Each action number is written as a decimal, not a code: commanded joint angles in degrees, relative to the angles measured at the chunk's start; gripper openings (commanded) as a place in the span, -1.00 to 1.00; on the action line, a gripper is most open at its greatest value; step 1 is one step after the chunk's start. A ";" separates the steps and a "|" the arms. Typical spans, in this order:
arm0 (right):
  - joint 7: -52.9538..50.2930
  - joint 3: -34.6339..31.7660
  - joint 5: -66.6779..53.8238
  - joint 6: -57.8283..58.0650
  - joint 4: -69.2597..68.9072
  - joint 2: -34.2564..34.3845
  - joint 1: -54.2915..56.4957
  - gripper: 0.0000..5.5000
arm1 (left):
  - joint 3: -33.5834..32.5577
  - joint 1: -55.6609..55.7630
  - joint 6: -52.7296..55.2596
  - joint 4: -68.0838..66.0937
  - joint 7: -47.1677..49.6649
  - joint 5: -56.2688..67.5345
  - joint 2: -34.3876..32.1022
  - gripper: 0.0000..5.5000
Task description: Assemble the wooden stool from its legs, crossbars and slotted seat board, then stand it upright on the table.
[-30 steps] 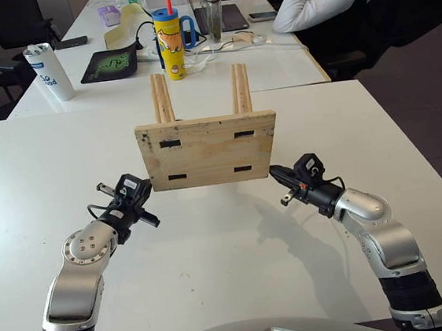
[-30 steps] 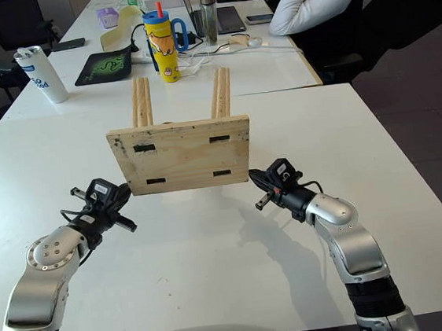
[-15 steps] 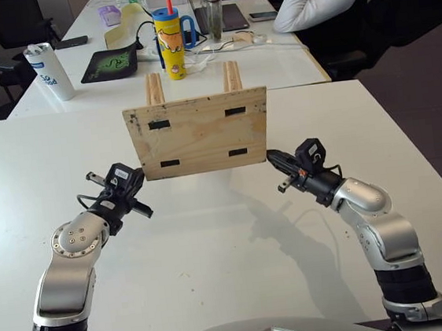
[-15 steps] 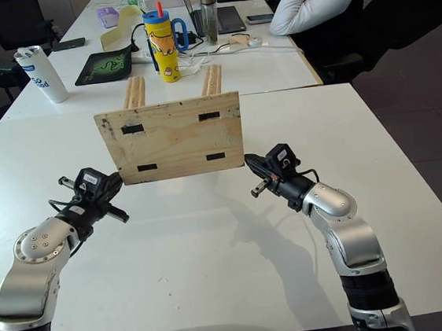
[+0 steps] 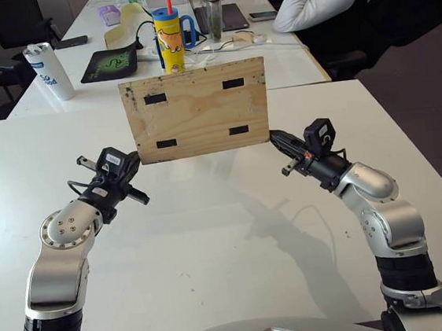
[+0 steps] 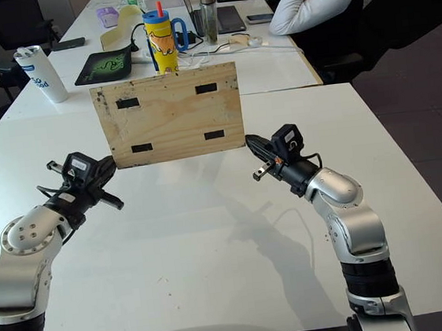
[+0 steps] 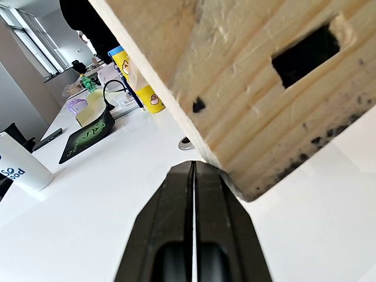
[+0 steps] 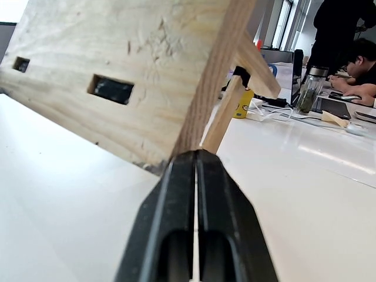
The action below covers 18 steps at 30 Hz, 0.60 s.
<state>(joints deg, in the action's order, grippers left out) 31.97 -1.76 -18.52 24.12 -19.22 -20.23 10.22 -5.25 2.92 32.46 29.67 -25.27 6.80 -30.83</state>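
Tipped on edge over the white table (image 5: 214, 245), between the two arms: the wooden stool, with its seat board (image 5: 195, 109) turned face-on to the robot. Runs with its long axis across the robot, left to right, top edge climbing a little toward the right. Points its legs away, behind the board, hidden from the eye views. The lower edge is clear of the table.

Counting on the board face: four dark slots (image 5: 233, 83), two high and two low.

At the lower left corner, the left gripper (image 5: 130, 163), fingers pressed together, tip just beside the corner. At the lower right corner, the right gripper (image 5: 278, 140), fingers likewise together, tip up against the board's side edge.

From the left wrist view: closed fingers (image 7: 176, 194), the rough corner of the board just beyond them, and one slot.

From the right wrist view: the board's front side, with one leg (image 8: 226, 114) slanting off behind it and a second wooden bar (image 8: 258, 64) joined at its far end; two slots too.

On the desk beyond: one yellow cup (image 5: 169, 40), one white tumbler (image 5: 47, 71), one dark mouse pad (image 5: 111, 64).
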 commanded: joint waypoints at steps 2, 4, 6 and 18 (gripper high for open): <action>1.81 2.12 -2.98 -0.44 -2.33 1.41 3.75 -1.00 | 1.69 3.64 -0.84 2.62 -3.06 4.08 1.09 -1.00; 1.86 2.06 -2.96 -0.39 -2.15 1.28 3.85 -1.00 | 0.76 4.34 -0.05 3.35 -2.60 5.06 1.72 -1.00; 1.94 2.06 -2.99 -0.30 -2.14 1.15 3.84 -1.00 | 0.18 4.89 0.71 4.06 -2.22 5.73 1.87 -1.00; 0.73 0.64 -4.59 1.44 -2.97 1.66 7.31 -1.00 | -0.81 6.28 2.84 5.44 -1.33 6.26 2.64 -1.00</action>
<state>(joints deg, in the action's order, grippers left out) 31.06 -3.24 -19.67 25.52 -19.27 -20.24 14.20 -8.48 6.80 35.62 32.62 -24.61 9.55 -29.39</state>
